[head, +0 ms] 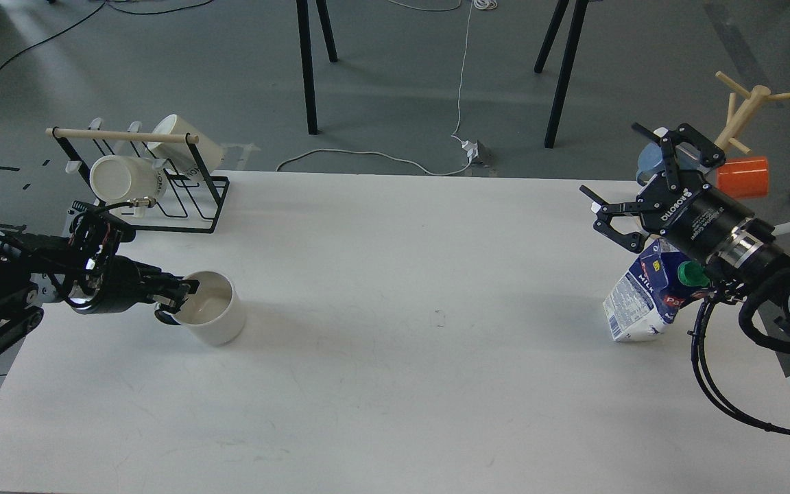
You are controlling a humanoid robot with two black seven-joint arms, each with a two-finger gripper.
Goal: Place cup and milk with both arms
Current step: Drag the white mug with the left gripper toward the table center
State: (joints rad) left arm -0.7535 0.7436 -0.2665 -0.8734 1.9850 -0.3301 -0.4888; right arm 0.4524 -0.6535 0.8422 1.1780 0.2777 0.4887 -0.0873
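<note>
The cup (211,308) stands upright on the white desk (395,384), near its left edge and in front of the black wire rack (162,185), which holds two white cups on their sides. The left end effector (179,296) is at the cup's left rim, its fingers closed narrowly over the wall by the handle. Far to the right of the cup, the milk (645,296) stands upright near the desk's right edge. The right end effector (631,185) hovers above the milk, fingers spread wide and gripping nothing, in front of a wooden mug tree (745,116) bearing an orange mug (743,177).
</note>
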